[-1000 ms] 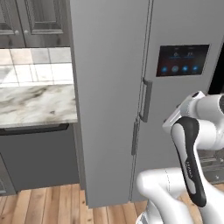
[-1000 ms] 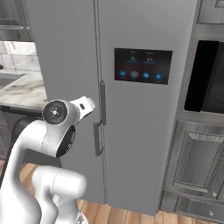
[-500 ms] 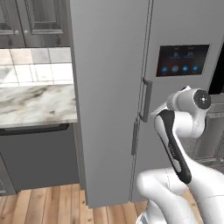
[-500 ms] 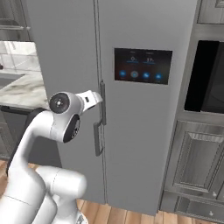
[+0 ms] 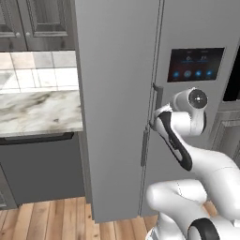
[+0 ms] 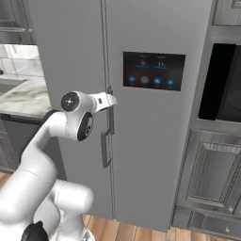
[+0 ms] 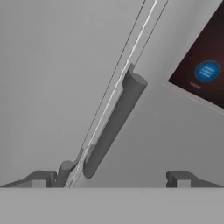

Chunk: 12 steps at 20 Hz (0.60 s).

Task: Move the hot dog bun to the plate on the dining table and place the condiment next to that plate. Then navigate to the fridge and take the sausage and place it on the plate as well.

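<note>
Two closed doors on the tall pale grey fridge (image 5: 122, 93), seam running down the middle; small dark touch panel (image 6: 154, 70) sits on the door by the wall oven. The sausage is presumably inside, can't confirm, nothing of the interior shows. Bun, plate, condiment and dining table are outside what these frames cover.

Step in hand, as I read it: open the fridge door by its handle.

White arm's two-finger gripper (image 7: 109, 179) is up at the seam, near the upper end of the grey cylindrical bar handle (image 7: 111, 127) on the panel-side door. In the right base view the hand (image 6: 104, 100) sits just beside that handle's top. A second, lower handle (image 6: 105, 149) belongs to the other door.

How to do it well:
- Handle runs diagonally through the hand view, so the hand is rolled relative to the bar. Square the finger line across the bar before closing.
- Bar sits between the two dark fingertips (image 7: 41, 178) but ahead of them; push in until it is properly between the pads, not at the tips.
- Stay clear of the seam and the neighbouring door's handle (image 7: 64, 171), which is right by one fingertip.
- Pull along the door's arc, not straight back, or the grip will likely slip off the round bar.

Jaws: spread wide, fully released, nothing between them. No contact with the handle or door that I can make out.
</note>
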### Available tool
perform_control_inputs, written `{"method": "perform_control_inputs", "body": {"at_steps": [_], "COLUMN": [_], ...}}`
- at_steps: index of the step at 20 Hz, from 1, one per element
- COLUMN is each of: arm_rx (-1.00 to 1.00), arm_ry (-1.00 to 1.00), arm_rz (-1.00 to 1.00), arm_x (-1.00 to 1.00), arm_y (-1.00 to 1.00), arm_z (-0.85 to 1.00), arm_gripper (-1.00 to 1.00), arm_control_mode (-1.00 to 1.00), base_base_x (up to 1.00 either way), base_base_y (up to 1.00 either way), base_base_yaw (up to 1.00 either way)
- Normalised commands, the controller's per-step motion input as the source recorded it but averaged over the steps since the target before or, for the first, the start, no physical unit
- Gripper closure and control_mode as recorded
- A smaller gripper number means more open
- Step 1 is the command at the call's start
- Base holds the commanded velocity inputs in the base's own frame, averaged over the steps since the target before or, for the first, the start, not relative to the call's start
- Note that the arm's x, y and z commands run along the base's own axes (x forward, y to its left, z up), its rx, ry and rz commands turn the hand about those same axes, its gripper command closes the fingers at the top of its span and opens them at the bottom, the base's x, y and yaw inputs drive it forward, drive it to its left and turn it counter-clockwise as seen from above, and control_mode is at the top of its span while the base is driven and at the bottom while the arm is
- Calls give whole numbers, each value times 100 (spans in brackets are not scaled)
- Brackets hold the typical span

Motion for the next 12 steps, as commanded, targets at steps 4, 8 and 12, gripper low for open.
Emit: {"method": "perform_control_inputs", "body": {"at_steps": [4,8,12], "arm_rx": [12,22,34], "arm_ry": [1,5,11], "arm_rz": [-8,-6,0], "arm_x": [55,48,36], "arm_y": [-1,0,-7], "arm_z": [0,0,0], "arm_gripper": [-100,-100,-100], "arm_control_mode": [-100,-100,-100], "base_base_x": [0,0,0], "base_base_y": [0,0,0], "base_base_yaw": [0,0,0]}}
